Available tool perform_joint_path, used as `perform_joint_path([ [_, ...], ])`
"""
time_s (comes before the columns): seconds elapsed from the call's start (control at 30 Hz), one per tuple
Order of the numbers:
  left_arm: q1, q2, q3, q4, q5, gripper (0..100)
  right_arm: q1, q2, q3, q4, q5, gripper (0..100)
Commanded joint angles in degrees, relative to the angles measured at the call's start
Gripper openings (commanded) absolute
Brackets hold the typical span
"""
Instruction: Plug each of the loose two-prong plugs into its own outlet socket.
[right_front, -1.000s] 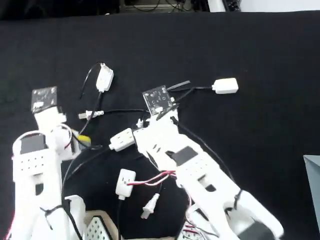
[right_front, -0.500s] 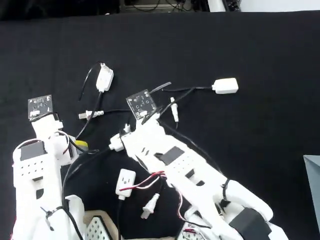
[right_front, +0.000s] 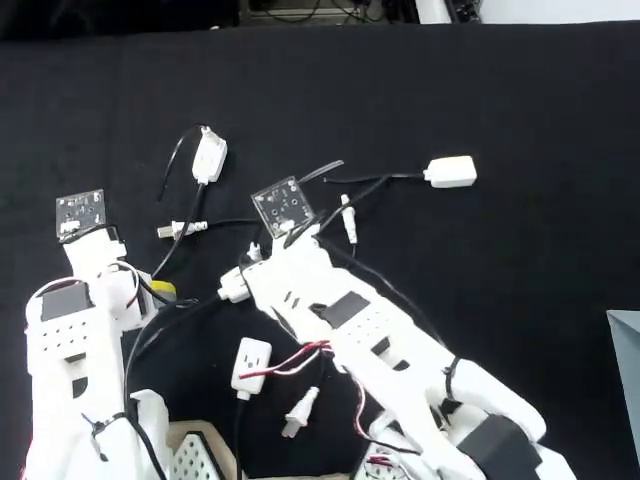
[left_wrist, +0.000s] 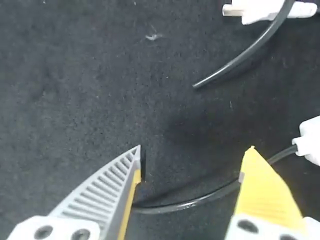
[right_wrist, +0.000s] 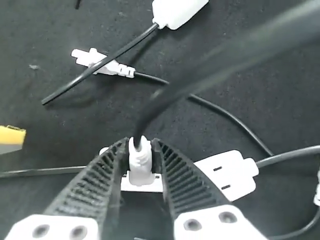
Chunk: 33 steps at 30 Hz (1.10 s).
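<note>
Black cloth covers your bench (right_front: 520, 110), with both white arms rising from its near edge. Your right arm (right_front: 370, 330) lies slantwise across the middle. The right pincer (right_wrist: 139, 145) is pinching a white two-prong plug (right_wrist: 139, 162) on a black cord, and a white two-slot outlet socket (right_wrist: 231, 172) lies just beside it. Your left arm (right_front: 70, 330) stands at the near left. The left pincer (left_wrist: 192, 155), one finger grey and ribbed, the other yellow, is spread just above the cloth, and a thin black cable (left_wrist: 185, 202) runs between the fingers.

Three more white sockets lie apart:
- a far-left socket (right_front: 208, 158)
- a far-right socket (right_front: 450, 172)
- a near socket (right_front: 250, 362)

You also have three loose plugs:
- a left plug (right_front: 183, 229) beyond the left pincer
- a slim middle plug (right_front: 347, 218) just right of the right arm's tip
- a near plug (right_front: 298, 412) by the near edge
</note>
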Motion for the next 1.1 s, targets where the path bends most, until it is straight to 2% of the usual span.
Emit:
perform_joint_path([
  [0.0,-0.4,-1.1,-0.3,-0.8,0.0,31,1.0,2.9,-3.3,-1.7,0.4,1.2],
  [0.23,-0.4,-1.2,0.0,-0.8,0.0,31,1.1,8.0,-3.7,-6.0,3.3,1.2],
  [0.47,-0.4,-1.6,0.3,-0.8,-0.1,31,3.4,5.1,-3.4,-4.1,3.3,1.2],
  [0.63,-0.4,-1.6,0.3,-0.8,-0.1,31,3.2,2.2,-3.4,-0.2,3.3,1.2],
  [0.9,-0.4,-1.6,0.3,-0.8,-0.1,31,-0.2,3.0,-2.2,-0.4,3.3,1.2],
  [1.07,-0.4,-1.6,0.2,-0.8,-0.1,31,0.4,4.8,-3.3,-0.7,3.3,1.2],
])
